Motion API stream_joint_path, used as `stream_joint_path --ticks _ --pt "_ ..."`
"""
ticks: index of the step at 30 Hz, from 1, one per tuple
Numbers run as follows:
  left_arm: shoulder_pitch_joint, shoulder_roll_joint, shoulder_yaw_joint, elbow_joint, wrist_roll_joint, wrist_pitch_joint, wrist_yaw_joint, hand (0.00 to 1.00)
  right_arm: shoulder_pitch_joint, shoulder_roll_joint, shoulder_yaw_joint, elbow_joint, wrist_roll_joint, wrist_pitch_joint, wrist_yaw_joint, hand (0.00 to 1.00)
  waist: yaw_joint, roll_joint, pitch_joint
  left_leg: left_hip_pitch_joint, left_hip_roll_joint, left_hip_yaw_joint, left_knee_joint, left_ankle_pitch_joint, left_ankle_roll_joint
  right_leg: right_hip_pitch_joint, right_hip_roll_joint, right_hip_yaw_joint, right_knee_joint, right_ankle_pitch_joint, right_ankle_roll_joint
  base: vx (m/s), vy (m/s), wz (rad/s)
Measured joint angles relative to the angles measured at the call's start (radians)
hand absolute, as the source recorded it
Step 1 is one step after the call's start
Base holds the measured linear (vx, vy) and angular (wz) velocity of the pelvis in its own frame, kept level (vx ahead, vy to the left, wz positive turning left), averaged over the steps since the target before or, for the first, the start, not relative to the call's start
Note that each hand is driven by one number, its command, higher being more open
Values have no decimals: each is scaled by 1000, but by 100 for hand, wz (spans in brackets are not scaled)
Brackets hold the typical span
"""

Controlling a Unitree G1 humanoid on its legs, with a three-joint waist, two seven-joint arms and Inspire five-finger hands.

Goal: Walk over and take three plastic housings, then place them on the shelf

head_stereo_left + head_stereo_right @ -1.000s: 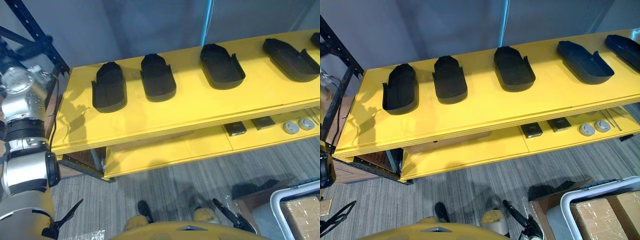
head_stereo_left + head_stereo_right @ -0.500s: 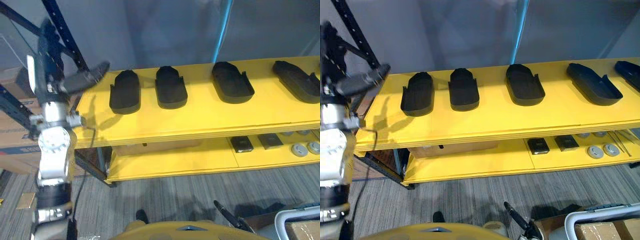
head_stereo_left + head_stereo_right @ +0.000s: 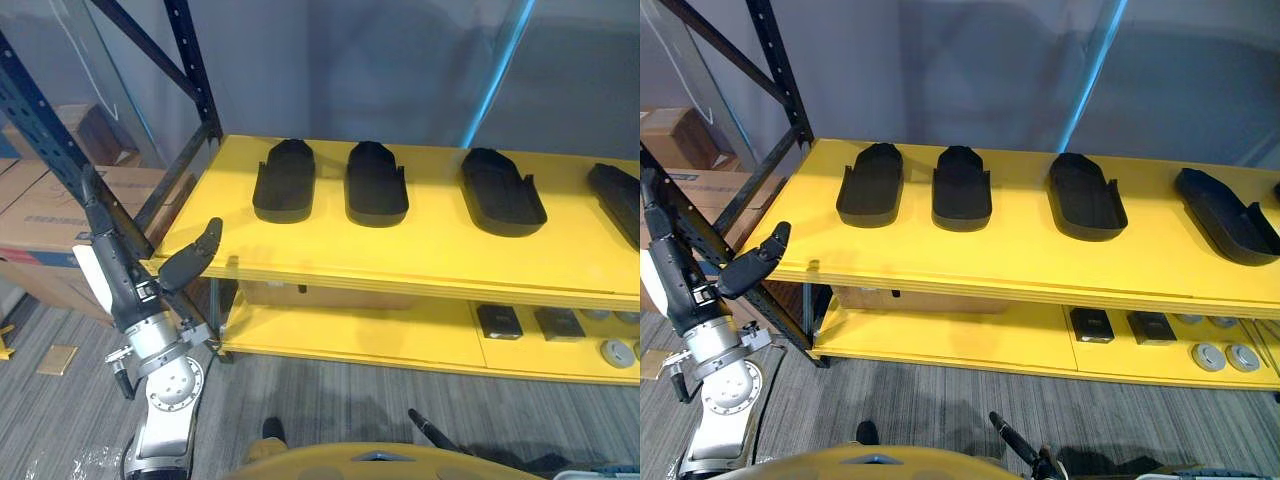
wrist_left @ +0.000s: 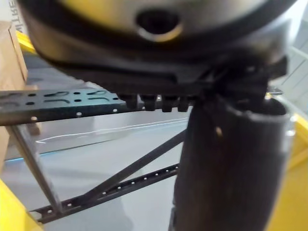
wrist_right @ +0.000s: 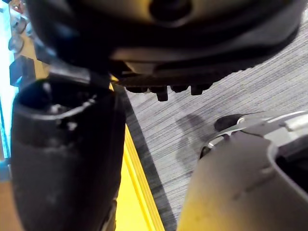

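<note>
Housings [image 3: 962,188] of black plastic lay in a row along the yellow shelf [image 3: 990,265] across the middle of the frame, three of them in full sight, open sides up and well apart from one another. At lower left the left hand [image 3: 118,270] stood raised, fingers [image 3: 97,215] straight and thumb [image 3: 190,264] spread wide, holding nothing, near the shelf's front left corner and clear of every housing. The right hand [image 5: 62,159] showed in its own wrist view above grey floor; its fingers were open. Two dark square parts [image 3: 1092,324] and four round grey parts [image 3: 1208,356] sat on the lower board [image 3: 940,340] at lower right.
</note>
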Motion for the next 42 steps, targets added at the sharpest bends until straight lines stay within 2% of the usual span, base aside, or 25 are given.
stream_joint_path --ticks 3,6,9,11,13,16,21,25,28,33,42 --pt "-4 2 -22 -2 -8 -24 -69 100 -14 -10 21 6 1 -2 -2 100 -1 2 1 0 0 0 0 -1 -2 0 0 -1 0 -3 4 0 0 0" --pt "-31 22 -71 -2 -118 -22 -180 100 -13 -10 21 8 1 -3 -3 100 -5 2 1 1 1 2 0 -4 -6 0 -1 1 0 -7 6 42 -21 -2" --pt "-98 44 -106 -2 -240 7 -253 100 -14 -10 21 8 1 -4 -1 100 -13 0 2 7 3 13 0 -3 -11 0 0 11 0 -9 5 44 -21 -8" --pt "-144 58 -108 1 -322 39 -286 100 -13 -9 19 9 1 -9 0 100 -30 0 2 13 6 25 0 -4 -13 1 1 18 2 -6 10 63 -31 -20" --pt "-222 60 -107 43 -405 94 -299 100 -4 -9 10 9 2 -19 6 100 -37 0 3 37 10 55 0 -13 -23 4 4 53 2 -6 9 73 -37 -43" --pt "-310 65 -106 135 -491 167 -300 100 8 -9 -23 9 1 -20 29 100 -66 -2 8 59 12 87 0 -23 -26 6 4 83 2 -7 7 42 -18 -32" --pt "-386 72 -105 249 -554 252 -320 100 40 -6 -73 9 1 -20 48 100 -102 -12 16 85 14 135 0 -40 -32 1 2 126 1 -7 6 29 7 -30" --pt "-456 89 -105 336 -614 312 -348 100 84 -4 -100 9 0 8 78 100 -121 -15 20 95 17 162 0 -49 -37 -4 3 148 1 -10 2 29 4 -18" --pt "-496 105 -100 384 -650 338 -371 100 88 10 -106 8 10 35 93 100 -140 -14 34 95 20 179 0 -53 -40 -12 4 159 1 -10 0 17 1 -12" --pt "-500 105 -95 424 -682 340 -377 100 107 47 -154 9 1 78 116 100 -147 -15 35 114 22 210 1 -66 -48 -15 5 193 1 -13 -5 47 3 -19" --pt "-532 124 -96 457 -682 340 -381 100 119 72 -278 9 10 105 118 100 -163 -14 35 132 24 236 1 -67 -49 -6 5 205 2 -18 -15 18 -4 -5"
